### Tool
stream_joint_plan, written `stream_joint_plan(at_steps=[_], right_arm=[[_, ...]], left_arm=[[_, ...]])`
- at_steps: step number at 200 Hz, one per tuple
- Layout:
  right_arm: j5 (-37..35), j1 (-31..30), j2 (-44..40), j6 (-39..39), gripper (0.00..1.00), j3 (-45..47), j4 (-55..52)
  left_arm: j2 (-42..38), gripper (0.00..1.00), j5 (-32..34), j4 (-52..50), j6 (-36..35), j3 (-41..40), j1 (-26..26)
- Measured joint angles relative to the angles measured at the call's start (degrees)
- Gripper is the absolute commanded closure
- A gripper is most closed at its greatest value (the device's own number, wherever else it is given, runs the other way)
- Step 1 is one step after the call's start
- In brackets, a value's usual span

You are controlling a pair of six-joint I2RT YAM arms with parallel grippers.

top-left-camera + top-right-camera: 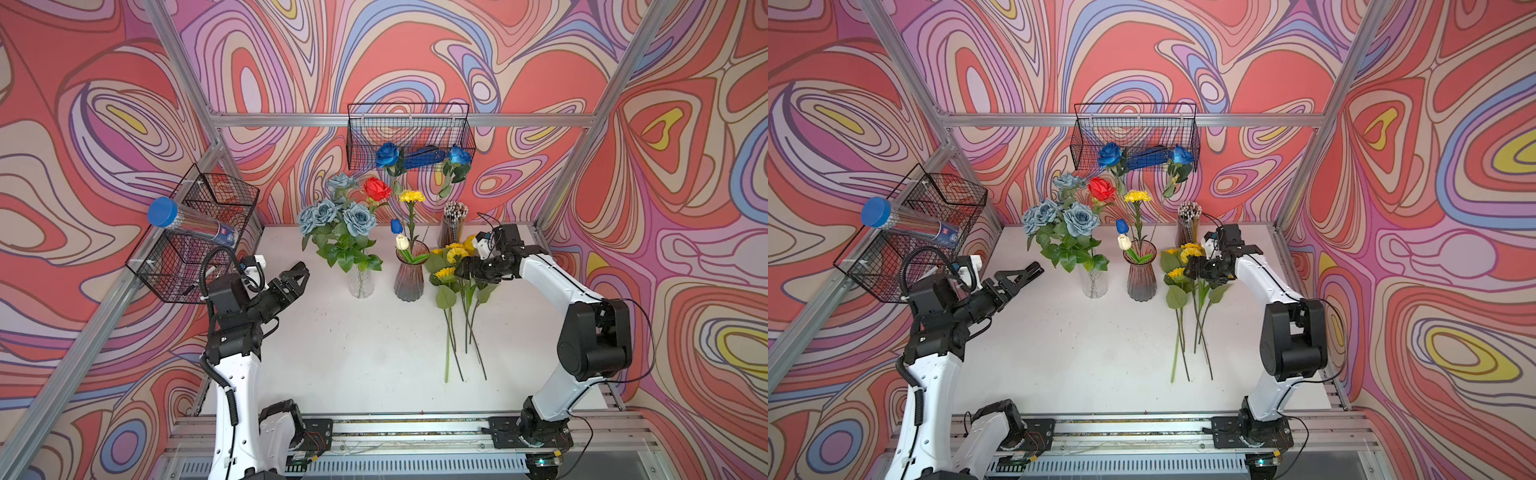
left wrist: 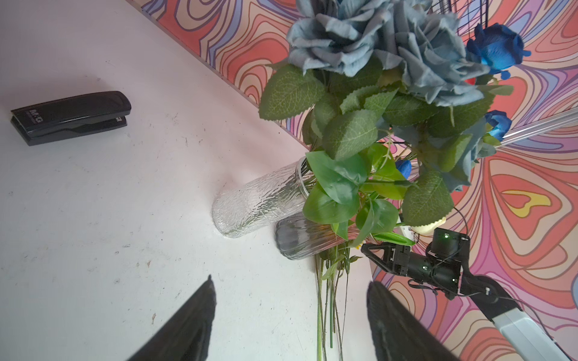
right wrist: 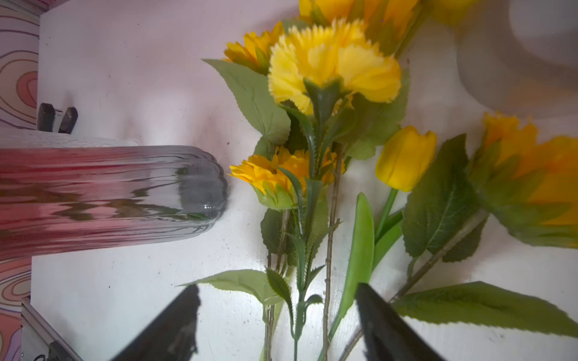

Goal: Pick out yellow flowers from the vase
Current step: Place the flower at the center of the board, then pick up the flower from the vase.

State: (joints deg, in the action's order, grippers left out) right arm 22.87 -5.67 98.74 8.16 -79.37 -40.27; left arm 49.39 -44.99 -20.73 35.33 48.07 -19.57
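The vase, of ribbed pink-grey glass, stands mid-table, and one yellow carnation rises from it. Several yellow flowers lie on the table just right of the vase, stems toward the front. The right wrist view shows among them a carnation, a tulip and a sunflower beside the vase. My right gripper hovers open over their stems and grips none. My left gripper is open and empty, left of the vases.
A clear glass vase with grey-blue roses stands left of the tinted vase. A red rose, blue roses, a white tulip and a blue bud stand nearby. A pencil cup, wire baskets and a stapler are also present.
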Motion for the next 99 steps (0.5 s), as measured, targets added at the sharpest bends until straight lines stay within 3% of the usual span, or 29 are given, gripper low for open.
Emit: stream_joint_plan(at_steps=[46, 99], right_arm=[[-2.2, -1.4, -5.1, 0.3, 0.02, -1.3, 0.7], [-5.8, -11.6, -12.3, 0.0, 0.13, -3.3, 12.0]], left_arm=[[0.2, 0.23, 0.0, 1.1, 0.3, -1.2, 0.0], [0.2, 0.23, 0.1, 1.3, -0.3, -2.8, 0.0]])
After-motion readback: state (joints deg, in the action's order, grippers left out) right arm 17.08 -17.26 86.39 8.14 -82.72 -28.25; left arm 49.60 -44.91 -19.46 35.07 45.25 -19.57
